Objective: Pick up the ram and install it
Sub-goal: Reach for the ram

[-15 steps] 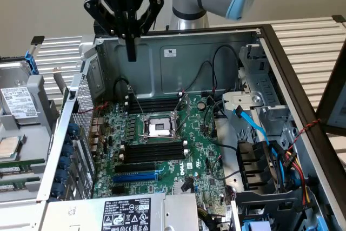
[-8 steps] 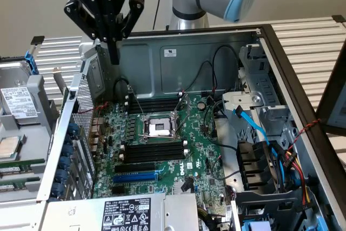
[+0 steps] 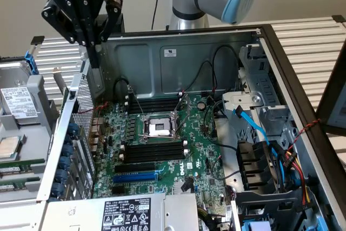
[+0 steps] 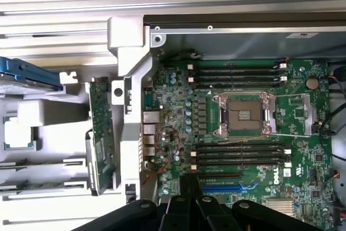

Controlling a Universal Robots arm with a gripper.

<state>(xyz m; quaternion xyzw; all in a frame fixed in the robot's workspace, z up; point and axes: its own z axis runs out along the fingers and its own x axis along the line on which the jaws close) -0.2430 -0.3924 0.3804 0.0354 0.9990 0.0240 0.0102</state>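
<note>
The fingers (image 4: 189, 187), pressed together and empty, hang over the motherboard (image 4: 178, 106), while the ram (image 4: 100, 133) lies off to their side beyond the case wall (image 4: 132, 150), its long axis at right angles to that wall.

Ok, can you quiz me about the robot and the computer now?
1. True or false: the gripper is down inside the computer case.
2. What colour is the coloured slot on the motherboard? A red, B blue, C yellow.
3. Fill in: the ram is ___ the case.
Key: 1 false, it is up above the case; 2 B; 3 outside.
</note>
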